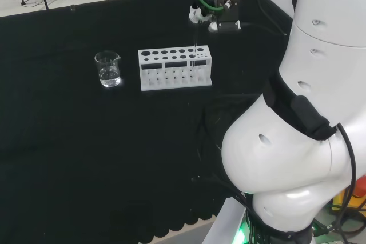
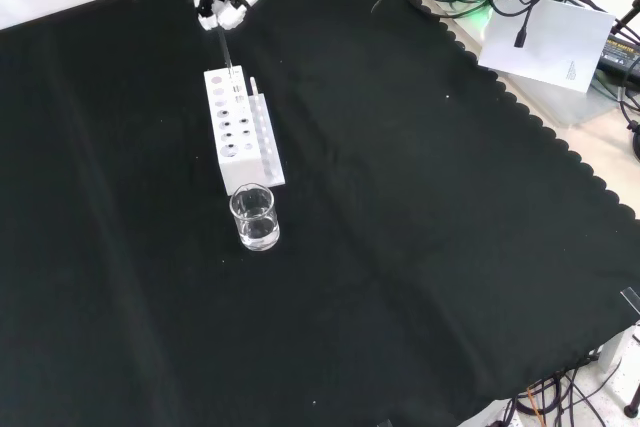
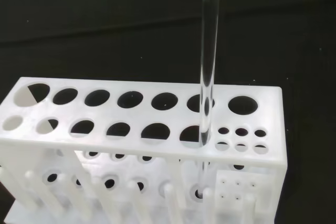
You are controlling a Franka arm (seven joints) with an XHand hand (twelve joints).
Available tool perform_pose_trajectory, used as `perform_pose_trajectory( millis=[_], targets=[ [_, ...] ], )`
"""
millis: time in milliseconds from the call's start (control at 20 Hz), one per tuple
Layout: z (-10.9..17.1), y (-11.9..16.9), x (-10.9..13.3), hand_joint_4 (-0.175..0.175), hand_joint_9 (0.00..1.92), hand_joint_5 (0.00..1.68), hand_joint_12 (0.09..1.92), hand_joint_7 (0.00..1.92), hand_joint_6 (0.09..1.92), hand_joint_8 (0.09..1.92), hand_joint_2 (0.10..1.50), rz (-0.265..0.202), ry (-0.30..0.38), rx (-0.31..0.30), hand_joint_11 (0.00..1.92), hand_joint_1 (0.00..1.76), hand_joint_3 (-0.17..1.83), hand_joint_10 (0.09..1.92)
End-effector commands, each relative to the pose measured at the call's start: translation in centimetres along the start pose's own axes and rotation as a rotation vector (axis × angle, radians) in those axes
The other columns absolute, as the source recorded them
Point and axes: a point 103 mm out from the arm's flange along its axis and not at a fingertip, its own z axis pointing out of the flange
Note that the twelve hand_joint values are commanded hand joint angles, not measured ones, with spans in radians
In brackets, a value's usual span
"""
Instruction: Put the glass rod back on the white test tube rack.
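1. Here, the black cloth (image 2: 420,247) covers most of the bench and carries the rack and the beaker.
2. The white arm link (image 1: 297,141) stands large at the right side of the head view.
3. The white test tube rack (image 1: 175,68) stands on the cloth. In the head view it is near the middle; in the front view it is at the upper left, with its long side running away from the camera.
4. The hand (image 1: 213,10) hangs above the right end of the rack in the head view. In the front view it comes in at the top, above the far end of the rack. Its fingers are curled together around the top of the glass rod.
5. The beaker (image 1: 108,68) is clear and holds some clear liquid. It stands apart from the rack, to its left in the head view and just in front of its near end in the front view.
6. The glass rod (image 3: 208,51) is upright. In the wrist view its lower part goes down through a hole in the front row of the rack, beside the group of small holes.
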Motion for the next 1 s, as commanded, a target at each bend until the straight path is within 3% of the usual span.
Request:
perform_pose_trajectory(
  millis=[50, 350, 1000],
  targets=[
    [0.3, 0.3, 0.2, -0.175, 1.56, 1.02, 0.82, 1.03, 0.63, 1.24, 1.10, -0.006, -0.004, 0.014, 1.57, 1.29, 0.00, 0.91],
    [-0.2, 0.7, 2.7, -0.175, 1.56, 1.02, 0.82, 1.03, 0.63, 1.24, 1.10, -0.052, -0.021, 0.015, 1.57, 1.29, 0.00, 0.90],
    [-0.1, 0.6, 1.1, -0.175, 1.61, 1.02, 0.81, 1.06, 0.64, 1.20, 1.10, -0.009, -0.008, 0.032, 1.60, 1.29, 0.00, 0.89]
  ],
)
